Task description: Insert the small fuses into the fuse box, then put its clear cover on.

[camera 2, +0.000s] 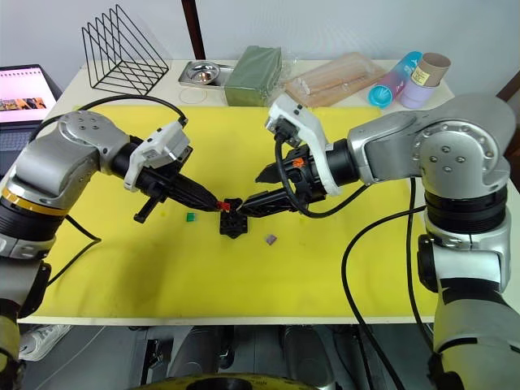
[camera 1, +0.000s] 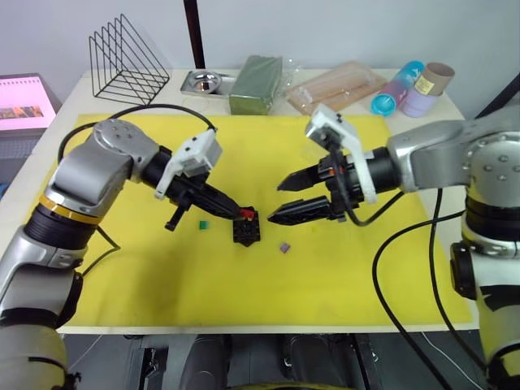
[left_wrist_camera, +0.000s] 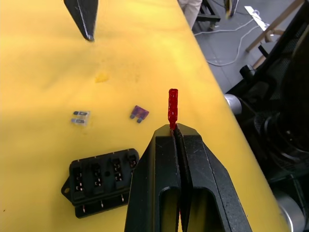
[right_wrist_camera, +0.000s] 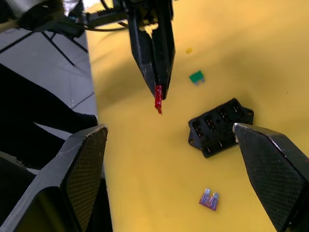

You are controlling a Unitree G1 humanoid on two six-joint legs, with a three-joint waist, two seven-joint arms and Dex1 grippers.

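The black fuse box (camera 1: pixel 246 230) lies on the yellow mat (camera 1: pixel 162 284), its slots facing up. My left gripper (camera 1: pixel 240 213) is shut on a red fuse (left_wrist_camera: pixel 172 108), held in the air off to the side of the box. My right gripper (camera 1: pixel 276 201) hangs open a little right of the box, nothing between its fingers. A green fuse (camera 1: pixel 203 224) rests on the mat left of the box. To the box's right lies a purple fuse (camera 1: pixel 284 247). A greyish fuse (left_wrist_camera: pixel 80 117) sits on the mat close to the purple one. The clear cover is faintly in view on the mat behind my right gripper.
Along the table's back edge stand a black wire rack (camera 1: pixel 126 61), a metal dish (camera 1: pixel 207 81), a green box (camera 1: pixel 256 83), a clear bag of wooden sticks (camera 1: pixel 337 85) and coloured tubes (camera 1: pixel 414 88). A laptop (camera 1: pixel 24 101) sits off the left side.
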